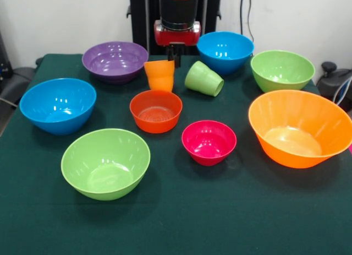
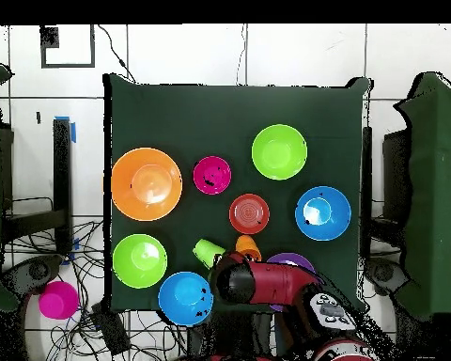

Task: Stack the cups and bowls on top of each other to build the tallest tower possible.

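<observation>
Green cloth bears scattered bowls; at twelve o'clock the gripper [image 1: 175,55] sits at the orange cup [image 1: 160,75], grip unclear. Seat it squarely before lifting.

No readable text, label, brand or number on anything in either view.
</observation>
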`<action>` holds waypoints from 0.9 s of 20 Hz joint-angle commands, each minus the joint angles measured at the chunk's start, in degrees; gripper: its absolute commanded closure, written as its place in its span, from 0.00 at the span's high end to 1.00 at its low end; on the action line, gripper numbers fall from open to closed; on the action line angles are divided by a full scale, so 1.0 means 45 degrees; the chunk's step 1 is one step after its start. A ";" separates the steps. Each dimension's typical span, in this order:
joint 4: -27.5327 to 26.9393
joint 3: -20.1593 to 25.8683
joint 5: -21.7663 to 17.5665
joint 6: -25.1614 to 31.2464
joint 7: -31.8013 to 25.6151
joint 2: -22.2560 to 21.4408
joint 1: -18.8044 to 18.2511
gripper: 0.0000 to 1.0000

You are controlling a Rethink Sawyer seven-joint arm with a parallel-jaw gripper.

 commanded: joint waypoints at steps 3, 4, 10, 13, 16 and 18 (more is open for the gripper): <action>-0.0562 0.0888 -0.0222 -0.0774 0.1439 -0.0263 0.0375 0.00; -0.0488 0.0910 -0.0185 -0.0632 0.1421 -0.0386 0.0356 0.00; 0.0172 0.1077 0.0054 0.0213 0.1317 -0.1686 0.0072 0.00; 0.0589 0.1338 0.0341 0.0877 0.1200 -0.2773 -0.0173 0.00; 0.0417 0.1632 0.0512 0.1647 0.0811 -0.3294 -0.0261 0.00; 0.0245 0.1685 0.0644 0.2351 0.0542 -0.3647 -0.0249 0.00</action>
